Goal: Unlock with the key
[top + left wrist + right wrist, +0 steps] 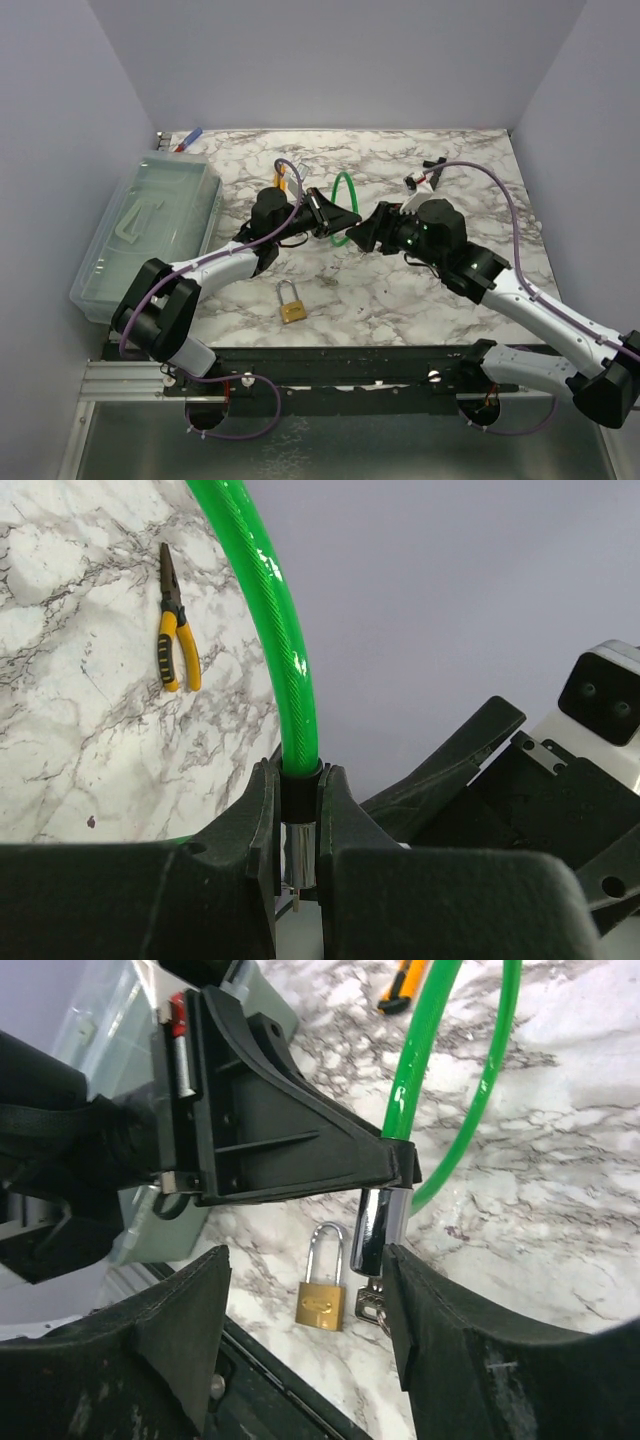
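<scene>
- The left gripper [300, 815] has its jaws pressed onto the green cable loop [285, 650]. They pinch it right where the green part goes into a black ring and a shiny metal end [374, 1222].
- The green loop goes up and away from the left jaws in a big curve. The metal end sticks out on the other side of them.
- The right gripper [362, 232] has its jaws spread wide. They hold nothing.
- The left gripper's tip and the metal end sit in the gap between the right jaws. The metal end is close to one of the right fingers [450, 1350].
- The key [366, 1304] is tiny and silvery. It is at the bottom tip of the metal end, below the left jaws and inside the open right jaws. It is just beside that right finger. I cannot tell if the finger touches it.
- A brass padlock [322, 1300] lies flat on the marble table [400, 295]. In the right wrist view it shows in the gap between the right jaws, down below them. Neither gripper touches it.
- Yellow pliers [175, 630] lie on the table, past the left jaws and well apart from them.
- A clear box [150, 230] sits far off to the side of the left gripper.
</scene>
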You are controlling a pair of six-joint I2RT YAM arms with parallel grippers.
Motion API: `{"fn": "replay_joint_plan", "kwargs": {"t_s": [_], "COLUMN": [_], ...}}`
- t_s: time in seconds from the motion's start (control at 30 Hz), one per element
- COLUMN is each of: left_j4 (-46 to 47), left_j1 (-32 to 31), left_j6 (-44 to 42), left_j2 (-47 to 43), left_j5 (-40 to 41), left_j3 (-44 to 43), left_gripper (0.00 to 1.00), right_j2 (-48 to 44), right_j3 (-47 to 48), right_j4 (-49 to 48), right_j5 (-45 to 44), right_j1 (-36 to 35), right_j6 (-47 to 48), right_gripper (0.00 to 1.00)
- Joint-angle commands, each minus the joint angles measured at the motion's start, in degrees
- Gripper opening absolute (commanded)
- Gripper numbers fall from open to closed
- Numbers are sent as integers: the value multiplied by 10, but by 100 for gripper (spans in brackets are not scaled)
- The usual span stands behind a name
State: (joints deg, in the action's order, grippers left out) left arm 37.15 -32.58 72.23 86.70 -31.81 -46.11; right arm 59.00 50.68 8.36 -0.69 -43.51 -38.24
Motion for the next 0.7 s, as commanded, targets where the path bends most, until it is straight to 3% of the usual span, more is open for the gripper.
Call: {"fn": "replay_joint_plan", "kwargs": {"t_s": [0.0, 0.5, 0.67], "left_j4": [21, 15, 13], "left_j1": [3, 3, 3], "left_j6": [-12, -17, -20], "left_j2": [-3, 0, 1], "left_j5": [9, 7, 5], "left_j3": [-20, -19, -16], "left_gripper": [0, 0, 0], "right_j2": [36, 102, 107], "right_j3": [45, 93, 87], "right_j4": [96, 131, 126], "right_j5": [-19, -40, -60], "right_j1": [-3, -3, -3], "right_j6": [37, 61, 56], "right_gripper": [65, 42, 28]}}
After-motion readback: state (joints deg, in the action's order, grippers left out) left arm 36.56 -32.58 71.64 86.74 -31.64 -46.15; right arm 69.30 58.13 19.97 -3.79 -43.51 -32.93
